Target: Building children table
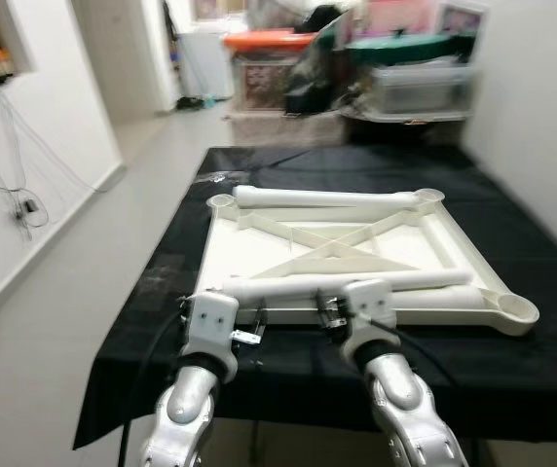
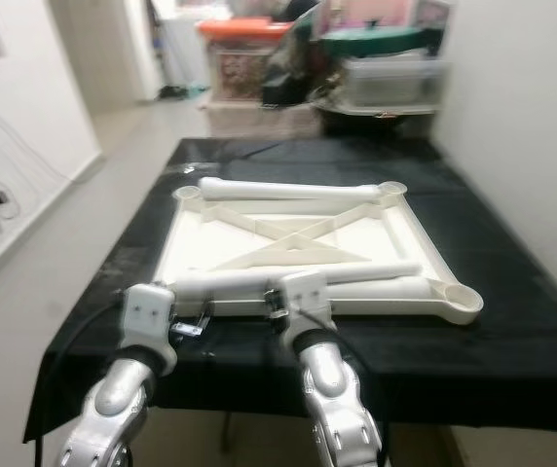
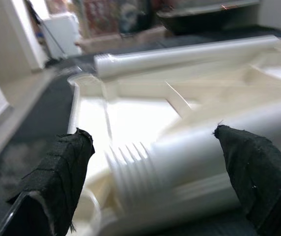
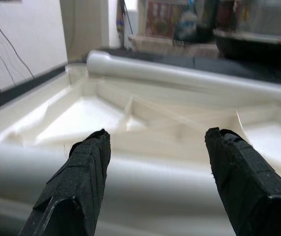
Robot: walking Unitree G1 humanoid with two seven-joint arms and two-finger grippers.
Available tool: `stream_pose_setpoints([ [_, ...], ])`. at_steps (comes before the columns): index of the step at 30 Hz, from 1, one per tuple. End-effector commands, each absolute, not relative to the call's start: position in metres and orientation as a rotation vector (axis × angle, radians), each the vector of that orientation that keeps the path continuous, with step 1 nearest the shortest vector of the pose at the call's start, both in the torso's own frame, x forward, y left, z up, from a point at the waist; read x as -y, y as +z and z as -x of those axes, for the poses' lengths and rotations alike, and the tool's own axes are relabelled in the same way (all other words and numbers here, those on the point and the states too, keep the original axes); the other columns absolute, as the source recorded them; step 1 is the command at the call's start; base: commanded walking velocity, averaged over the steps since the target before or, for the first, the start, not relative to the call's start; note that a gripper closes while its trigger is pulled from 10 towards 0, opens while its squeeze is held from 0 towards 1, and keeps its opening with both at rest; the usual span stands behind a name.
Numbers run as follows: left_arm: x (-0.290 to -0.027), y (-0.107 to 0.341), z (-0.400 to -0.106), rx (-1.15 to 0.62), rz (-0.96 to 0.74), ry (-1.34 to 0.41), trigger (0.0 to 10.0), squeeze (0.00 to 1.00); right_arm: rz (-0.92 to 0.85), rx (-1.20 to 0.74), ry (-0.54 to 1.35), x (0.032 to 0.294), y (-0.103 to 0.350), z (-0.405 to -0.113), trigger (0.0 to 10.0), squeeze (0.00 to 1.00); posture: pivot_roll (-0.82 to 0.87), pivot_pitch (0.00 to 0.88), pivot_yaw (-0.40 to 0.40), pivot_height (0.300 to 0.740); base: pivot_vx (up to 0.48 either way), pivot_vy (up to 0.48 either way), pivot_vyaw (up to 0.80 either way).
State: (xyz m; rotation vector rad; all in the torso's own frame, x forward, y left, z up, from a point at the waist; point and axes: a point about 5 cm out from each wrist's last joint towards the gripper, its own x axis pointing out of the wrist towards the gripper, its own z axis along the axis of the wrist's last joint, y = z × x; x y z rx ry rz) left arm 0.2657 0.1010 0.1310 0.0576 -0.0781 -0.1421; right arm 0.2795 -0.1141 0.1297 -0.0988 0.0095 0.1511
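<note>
Black cloth covers the surface [image 1: 512, 389], with stacked storage boxes [image 1: 420, 83] blurred beyond its far end and bare floor [image 1: 55, 321] to the left. Both tools sit at the near edge, fingers spread and holding nothing. The left tool [image 3: 155, 182] brackets the threaded end of the near table leg [image 1: 347, 283] — one finger [image 3: 57, 177] on either side, not visibly touching. The right tool [image 4: 155, 182] straddles the same leg further along its smooth shaft. That leg lies across the near part of the upturned white tabletop [image 1: 259, 243], whose ribbed underside faces up; another leg [image 1: 327, 197] rests along the far rim, and a round socket [image 1: 515, 309] shows at the near right corner.

Risk, as I judge it: the leg is round and loose, so an uneven squeeze could roll it away, and gripping on the threads may let it twist or slip.

The head views give the whole layout — the legs, the corner sockets, the arms' placement. The left wrist view alone makes the screw threads plain, while the right wrist view shows the open span over the shaft.
</note>
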Motion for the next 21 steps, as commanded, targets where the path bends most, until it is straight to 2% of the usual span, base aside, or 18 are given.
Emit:
stream_pose_setpoints([
  [1, -0.108, 0.144, -0.273, 0.124, -0.088, -0.144, 10.0, 0.0, 0.036, 0.053, 0.154, 0.109, 0.141, -0.282, 10.0, 0.0, 0.11, 0.0, -0.014, 0.74, 0.0, 0.0, -0.51],
  [3, -0.108, 0.144, -0.273, 0.124, -0.088, -0.144, 10.0, 0.0, 0.036, 0.053, 0.154, 0.109, 0.141, -0.282, 10.0, 0.0, 0.11, 0.0, -0.014, 0.74, 0.0, 0.0, -0.51],
  [6, -0.122, 0.173, -0.29, 0.186, -0.117, -0.152, 10.0, 0.0, 0.012, 0.141, 0.141, 0.112, 0.16, -0.288, 10.0, 0.0, 0.12, 0.0, -0.019, 0.74, 0.0, 0.0, 0.0],
  [11, -0.129, 0.189, -0.299, 0.218, -0.143, -0.17, 10.0, 0.0, 0.019, 0.172, 0.126, 0.113, 0.166, -0.29, 10.0, 0.0, 0.13, 0.0, -0.024, 0.74, 0.0, 0.0, 0.0],
  [14, -0.13, 0.213, -0.309, 0.245, -0.238, -0.342, 10.0, 0.0, 0.013, 0.181, 0.102, 0.114, 0.166, -0.29, 10.0, 0.0, 0.13, 0.0, -0.02, 0.74, 0.0, 0.0, 0.0],
  [18, -0.126, 0.208, -0.31, 0.162, -0.311, -0.523, 10.0, 0.0, 0.014, 0.175, 0.109, 0.113, 0.165, -0.289, 10.0, 0.0, 0.13, 0.0, -0.016, 0.74, 0.0, 0.0, 0.0],
  [19, -0.126, 0.208, -0.31, 0.162, -0.311, -0.523, 10.0, 0.0, 0.014, 0.175, 0.109, 0.113, 0.165, -0.289, 10.0, 0.0, 0.13, 0.0, -0.016, 0.74, 0.0, 0.0, 0.0],
  [20, -0.128, 0.206, -0.311, 0.117, -0.338, -0.604, 10.0, 0.22, 0.012, 0.173, 0.111, 0.112, 0.165, -0.289, 10.0, 0.0, 0.13, 0.0, -0.014, 0.74, 0.0, 0.0, 0.0],
  [21, -0.131, 0.207, -0.314, 0.082, -0.356, -0.657, 10.0, 1.0, 0.006, 0.172, 0.112, 0.112, 0.165, -0.29, 10.0, 0.0, 0.13, 0.0, -0.01, 0.74, 0.0, 0.0, 0.0],
])
